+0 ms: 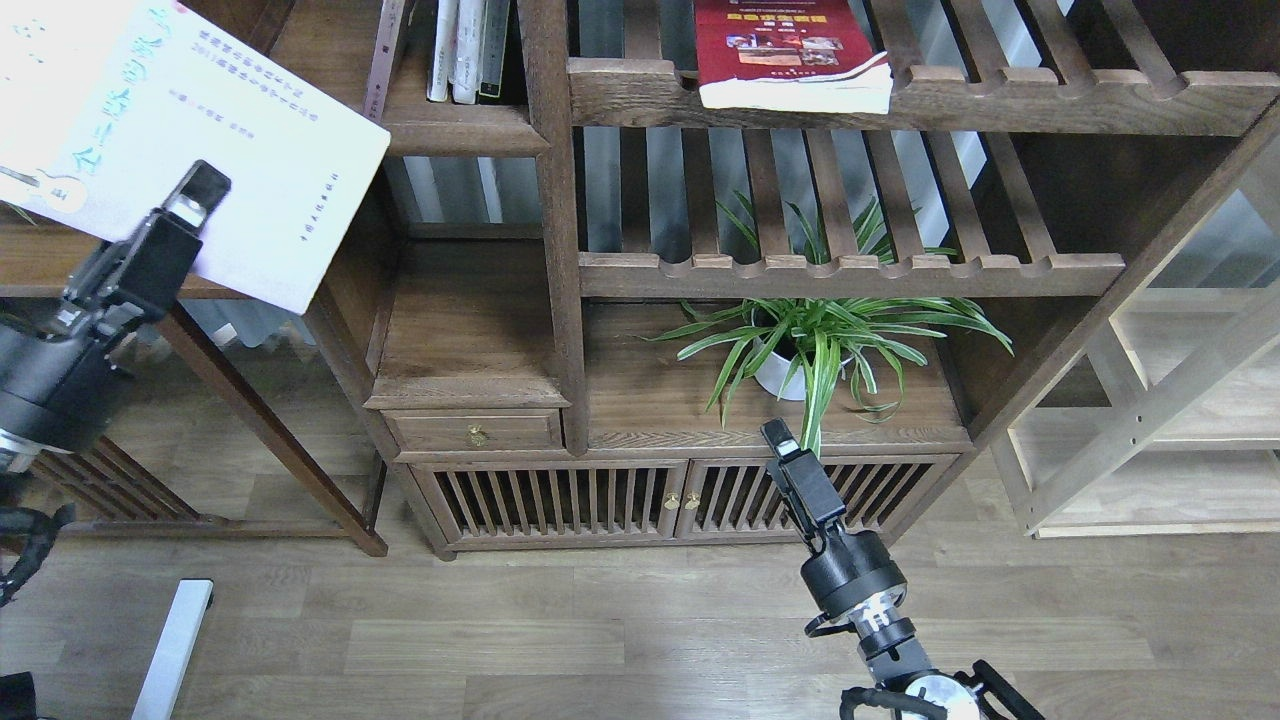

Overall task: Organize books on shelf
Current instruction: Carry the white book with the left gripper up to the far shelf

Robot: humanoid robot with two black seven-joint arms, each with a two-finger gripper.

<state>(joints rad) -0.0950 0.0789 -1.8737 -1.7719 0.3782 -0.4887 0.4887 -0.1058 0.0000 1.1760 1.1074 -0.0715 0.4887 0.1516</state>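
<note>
My left gripper (196,192) is shut on the white book (230,130), one finger across its cover. It holds the book tilted at the top left, in front of the dark-brown left shelf board (25,265). The bright red book (790,45) lies flat on the upper slatted rack (1000,100). My right gripper (777,436) is empty and low, in front of the cabinet, just below the plant. Its fingers cannot be told apart.
Thin white and dark volumes (465,50) stand on a second solid board (465,135) beside the post (560,250). A potted spider plant (810,340) sits on the cabinet top under a lower slatted rack (850,275). A light wood frame (1150,410) stands at the right.
</note>
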